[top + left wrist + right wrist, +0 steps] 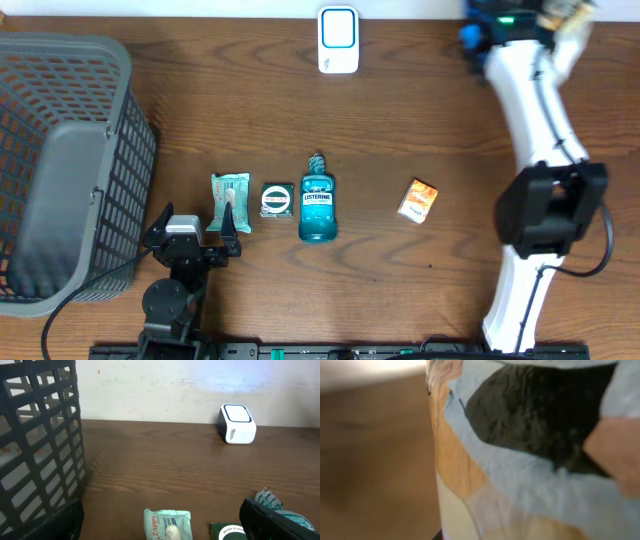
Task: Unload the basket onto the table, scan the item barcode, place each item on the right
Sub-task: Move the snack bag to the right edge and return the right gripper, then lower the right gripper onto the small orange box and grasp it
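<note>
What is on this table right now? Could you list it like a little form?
Basket: gray mesh, far left
Scanner: white, far edge, centre
Row of goods: green packet, small dark box, blue mouthwash bottle, orange box
Left gripper: open, facing the green packet
Right gripper: shut on a colourful packet, far right corner

"LISTERINE" reads clean in white on the blue mouthwash bottle (317, 212). Over on the left wrist view, "ZAPPY" runs in red up the green-and-white packet (167, 522). The dark green box (276, 199) shows a round white label, its lettering too small to read. Same for the side print on the white scanner (236, 424) and the orange packet (418, 200). The pouch (520, 460) is a blur, nothing legible.
</note>
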{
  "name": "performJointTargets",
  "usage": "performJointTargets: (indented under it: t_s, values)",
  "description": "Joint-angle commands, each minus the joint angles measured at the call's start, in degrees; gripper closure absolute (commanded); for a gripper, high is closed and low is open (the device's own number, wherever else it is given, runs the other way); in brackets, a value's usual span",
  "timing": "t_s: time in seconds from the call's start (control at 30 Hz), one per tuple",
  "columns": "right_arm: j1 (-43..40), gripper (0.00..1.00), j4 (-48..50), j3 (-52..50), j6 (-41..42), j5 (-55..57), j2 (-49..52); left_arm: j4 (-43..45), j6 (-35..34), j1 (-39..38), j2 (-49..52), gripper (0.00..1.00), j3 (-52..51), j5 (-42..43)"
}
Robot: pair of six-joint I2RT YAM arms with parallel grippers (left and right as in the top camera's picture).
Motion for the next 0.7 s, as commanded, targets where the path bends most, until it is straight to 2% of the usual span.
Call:
performJointTargets:
  t_s: [0.0,0.07,0.1,0.2,0.33,0.37,0.47,0.5,0.53,0.67]
  values:
    - [-8.44,0.99,-0.11,-2.97,0.96,2.14,1.7,-2.05,0.15,0.22,-0.11,0.02,-1.18,-0.52]
    - [-13.81,0.99,1.36,-4.24,0.94,0.02,2.91,-2.05,0.15,0.22,-0.11,0.02,-1.18,-0.52]
    - [-18.23,0.99,2.86,-4.74,0.9,-4.02,4.2,-2.05,0.15,0.22,-0.11,0.02,-1.18,-0.52]
    - [-24.3,0.99,3.91,-4.87,0.9,-13.09,5.97,-2.05,0.15,0.22,-0.11,0.02,-1.18,-0.5]
    - [-30.32,0.88,4.44,-4.87,0.87,-22.99,6.93,-2.05,0.13,0.22,-0.11,0.02,-1.18,-0.5]
    - [-31.43,0.78,4.48,-4.83,0.85,-23.26,6.93,-2.05,0.15,0.22,-0.11,0.02,-1.18,-0.5]
    - [-33.46,0.27,4.66,-4.13,-0.68,-21.55,6.75,-2.05,0.15,0.22,-0.11,0.02,-1.18,-0.5]
    - [-33.99,0.05,4.5,-3.54,-1.4,-20.74,6.49,-2.05,0.15,0.22,-0.11,0.02,-1.18,-0.5]
    - [-34.16,0.01,4.39,-3.19,-1.99,-20.68,6.1,-2.05,0.15,0.22,-0.11,0.02,-1.18,-0.5]
    - [-34.01,0.01,4.28,-2.36,-2.32,-24.24,1.97,-2.05,0.13,0.22,-0.11,0.02,-1.18,-0.5]
